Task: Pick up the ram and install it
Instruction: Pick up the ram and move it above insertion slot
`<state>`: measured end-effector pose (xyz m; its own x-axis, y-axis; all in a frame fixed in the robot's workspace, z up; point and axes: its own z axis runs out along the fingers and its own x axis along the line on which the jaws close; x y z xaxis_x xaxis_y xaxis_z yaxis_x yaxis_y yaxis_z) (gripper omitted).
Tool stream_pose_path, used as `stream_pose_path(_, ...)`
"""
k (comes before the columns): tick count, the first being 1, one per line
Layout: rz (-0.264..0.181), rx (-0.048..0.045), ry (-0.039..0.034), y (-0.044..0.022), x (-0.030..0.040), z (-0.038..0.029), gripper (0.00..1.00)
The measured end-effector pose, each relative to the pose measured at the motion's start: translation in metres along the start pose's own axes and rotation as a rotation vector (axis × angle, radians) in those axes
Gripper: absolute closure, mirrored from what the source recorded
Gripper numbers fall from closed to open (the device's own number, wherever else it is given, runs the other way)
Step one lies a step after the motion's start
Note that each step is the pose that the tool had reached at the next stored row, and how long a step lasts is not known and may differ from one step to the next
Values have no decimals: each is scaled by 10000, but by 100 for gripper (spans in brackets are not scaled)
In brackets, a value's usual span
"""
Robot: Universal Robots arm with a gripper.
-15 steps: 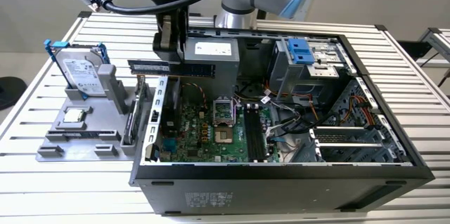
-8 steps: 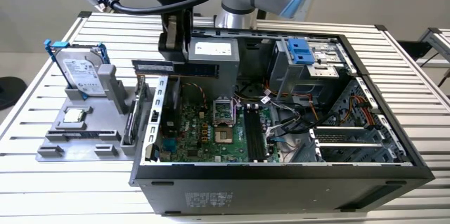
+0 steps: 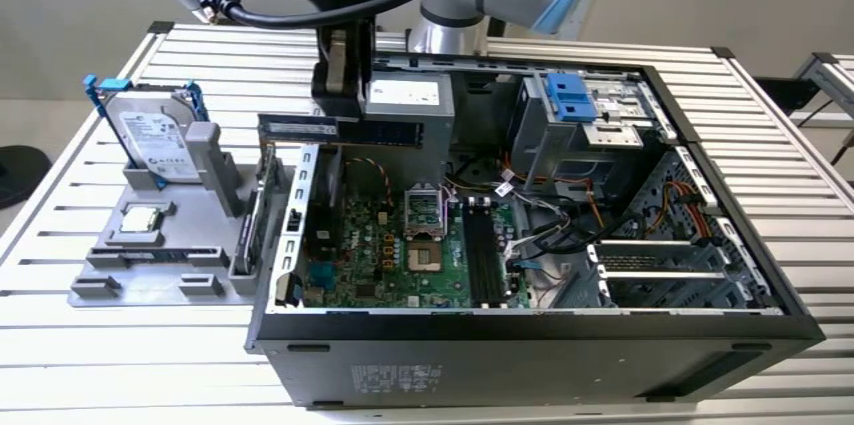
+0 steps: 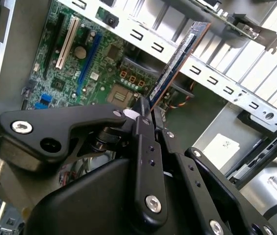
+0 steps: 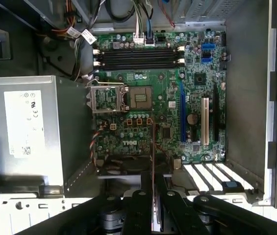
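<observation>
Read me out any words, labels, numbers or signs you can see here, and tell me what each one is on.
Nothing reads clearly enough to quote.
Label on the power supply: print too small to read.
Label on the hard drive: blurred.
Sticker on the computer case: too small.
Label strip on the ram, gripped by the end effector: unreadable.
White markings on the motherboard: too small.
</observation>
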<state>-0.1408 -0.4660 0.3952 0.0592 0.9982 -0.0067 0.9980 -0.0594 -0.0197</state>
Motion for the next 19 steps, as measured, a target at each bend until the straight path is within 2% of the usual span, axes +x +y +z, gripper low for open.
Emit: stream_pose_path(19,0,0,0,139,8,-3,100)
